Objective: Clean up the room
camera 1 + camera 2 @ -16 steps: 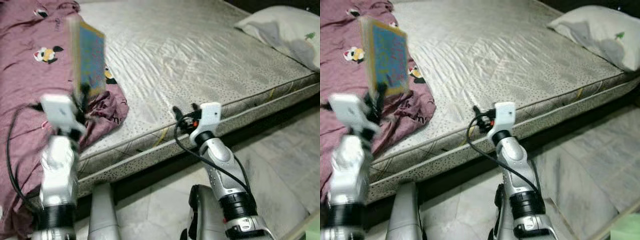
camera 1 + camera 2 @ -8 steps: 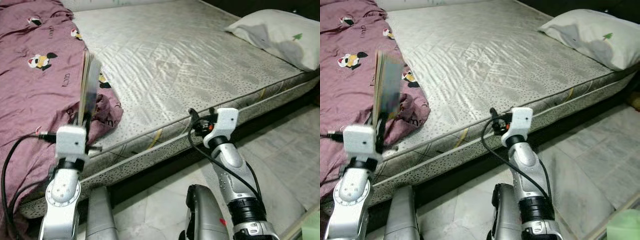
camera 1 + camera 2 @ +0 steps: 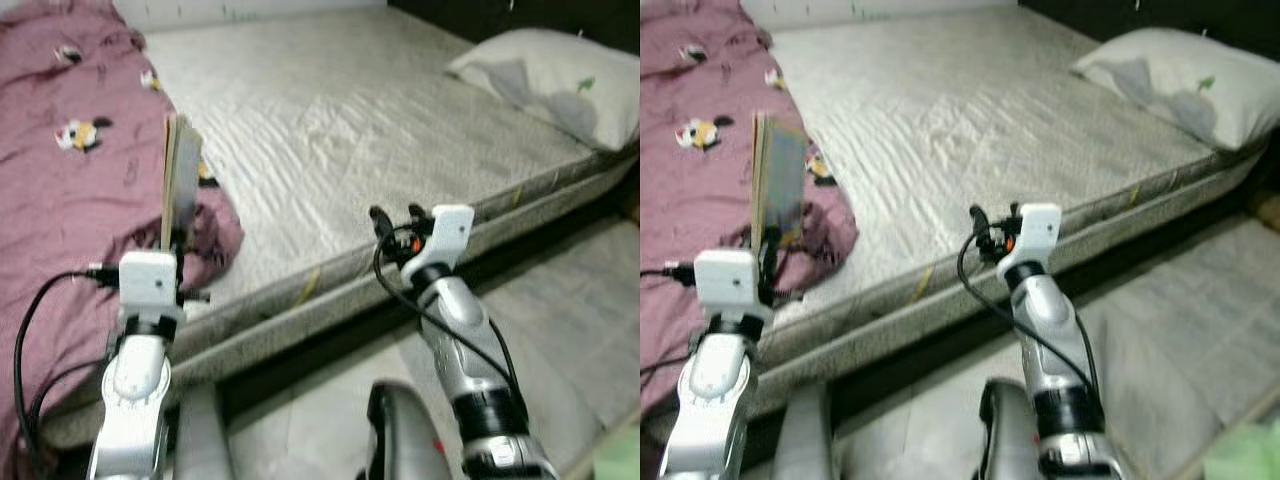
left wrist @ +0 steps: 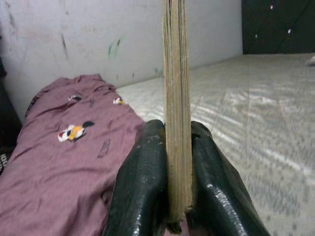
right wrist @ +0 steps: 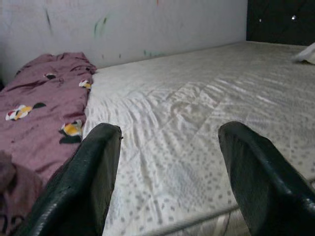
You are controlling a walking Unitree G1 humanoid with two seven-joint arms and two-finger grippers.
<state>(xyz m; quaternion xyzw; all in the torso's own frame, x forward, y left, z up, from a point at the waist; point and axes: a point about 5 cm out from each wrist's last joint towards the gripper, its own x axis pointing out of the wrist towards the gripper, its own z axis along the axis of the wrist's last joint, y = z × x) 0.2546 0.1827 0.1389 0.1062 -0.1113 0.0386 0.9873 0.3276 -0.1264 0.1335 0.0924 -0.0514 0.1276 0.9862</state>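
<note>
Since a second ago: book [image 3: 181, 180] turned from cover-on to edge-on toward the head camera; still upright in left gripper [image 4: 178, 182]. Right gripper [image 3: 393, 214] raised slightly, still at the mattress edge.

Left gripper: both fingers [image 4: 141, 184] pressed flat against the book's two faces, clamped on its lower edge. Book standing straight up out of the grip, page block facing the wrist camera, most of it above the fingertips. Beyond and below it: maroon blanket [image 3: 70, 190] with cartoon prints, bunched at the near mattress [image 3: 340, 130] corner.

Right gripper: fingers wide apart, nothing between them. Hovering just at the mattress side edge, pointing across the bare quilted surface. Well apart from the book. Pillow [image 3: 545, 80] farther off, beyond the right gripper.
</note>
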